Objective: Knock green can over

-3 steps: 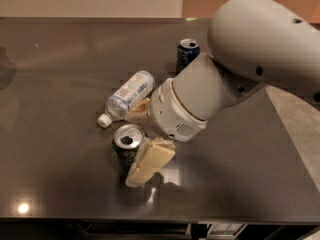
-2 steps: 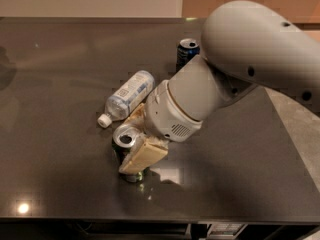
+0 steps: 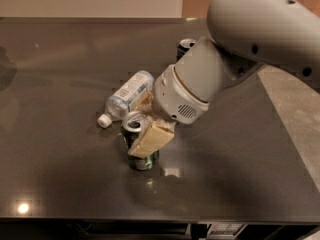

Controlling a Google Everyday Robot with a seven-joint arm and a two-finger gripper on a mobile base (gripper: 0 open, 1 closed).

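Spread across nearly the whole view: a dark grey worktop (image 3: 60, 184), glossy, with a pale floor strip at the right edge. Reaching in from the upper right and down toward the middle: the big white arm (image 3: 260, 29), with its rounded wrist low over the worktop. Lying on its side just left of the wrist: a clear plastic bottle (image 3: 127, 94), white cap toward the front left, long axis running from back right to front left. Below the wrist, at the front middle of the worktop: the gripper (image 3: 146, 129), closing on the green can, its tan fingers (image 3: 152, 139) drawing together, the nearer one pressed flat against the right front of the green can (image 3: 132, 129). Just in front of the bottle's cap end, base down on the worktop: that green can, no longer quite upright, long axis tipped, silver top leaning up and to the left, base further right. Half hidden behind the arm at the back: a dark can (image 3: 185, 45), standing.
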